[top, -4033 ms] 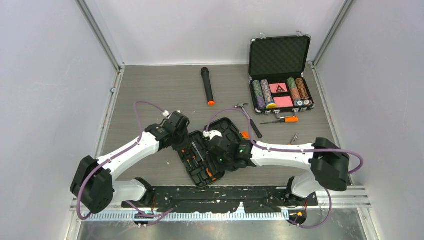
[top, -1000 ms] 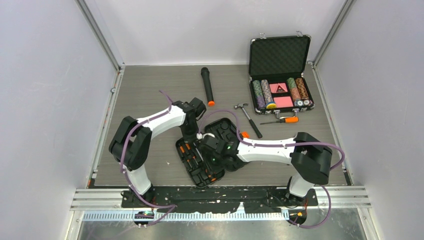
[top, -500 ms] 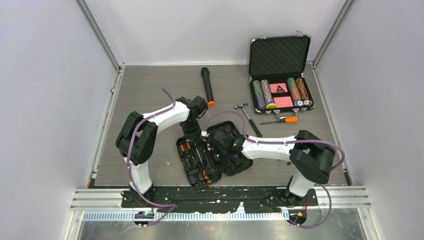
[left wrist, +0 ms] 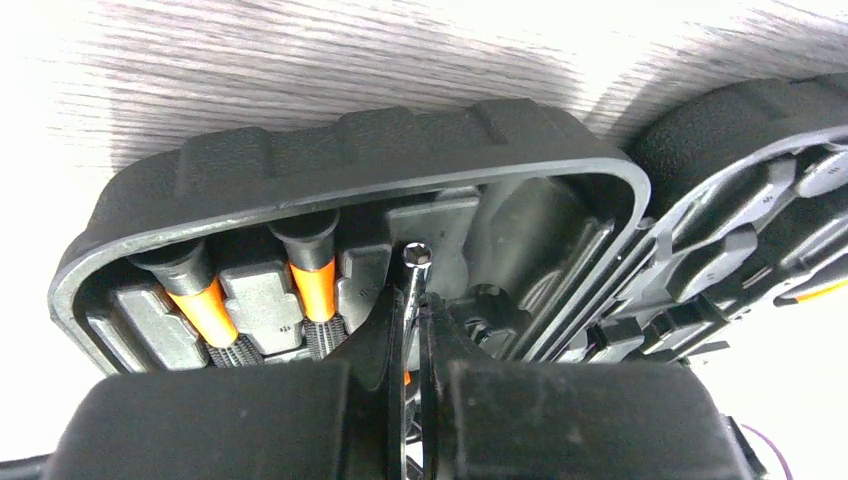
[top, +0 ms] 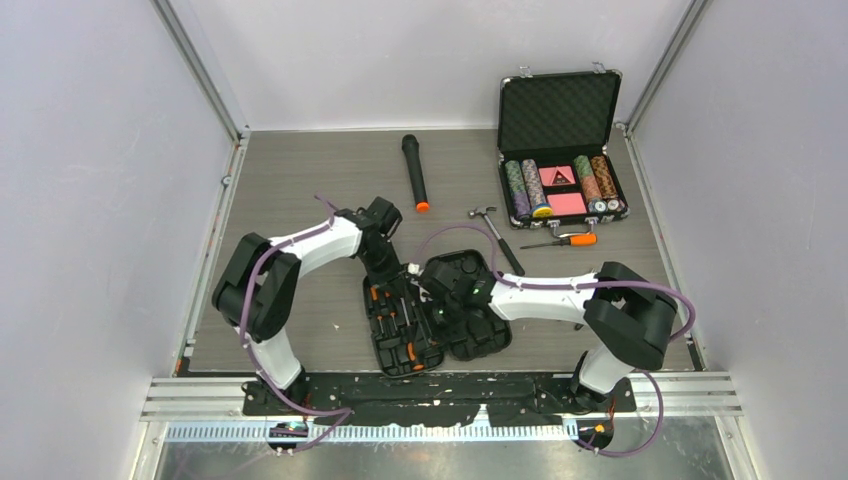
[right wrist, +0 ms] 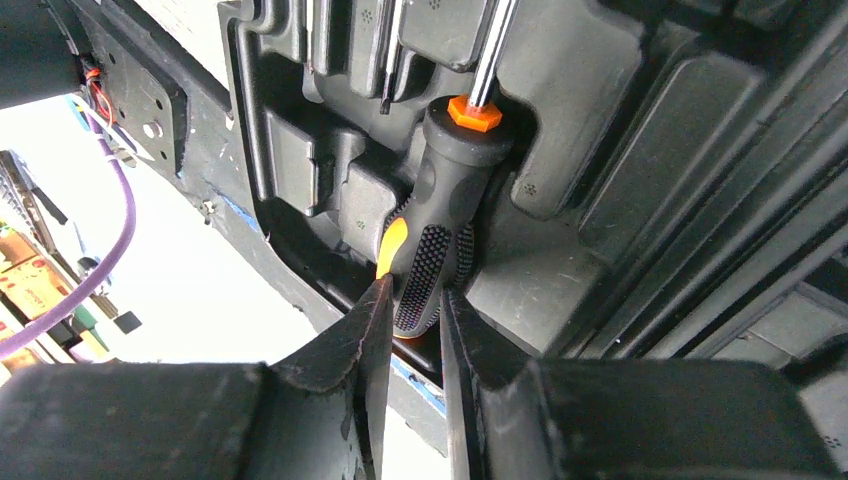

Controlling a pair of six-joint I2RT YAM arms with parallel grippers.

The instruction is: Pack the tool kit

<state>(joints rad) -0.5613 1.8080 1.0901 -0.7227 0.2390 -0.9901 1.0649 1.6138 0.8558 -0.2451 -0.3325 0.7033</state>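
Right claw (right wrist: 415, 292) is clenched on the dimpled butt of an orange-and-black rubber-gripped screwdriver (right wrist: 445, 200) lying in its moulded slot. The left claw (left wrist: 410, 312) is pinched shut on a slim chrome shaft (left wrist: 414, 275). Both are held over the flat black ribbed plastic tool kit case (top: 400, 362), laid open on the grey worktop (top: 300, 180) near the arm bases.

The tools are judged light and rigid, best taken at the grippy handles, since chrome would likely slip. The case may skid if pressed.

Just beyond, a steel-headed black-handled hammer (top: 497, 238) and a loose orange-handled screwdriver (top: 562, 241) are seen unpacked. Farther off, a black microphone with orange end (top: 414, 172) and an open metal-edged chip case (top: 558, 110) are judged no obstruction.
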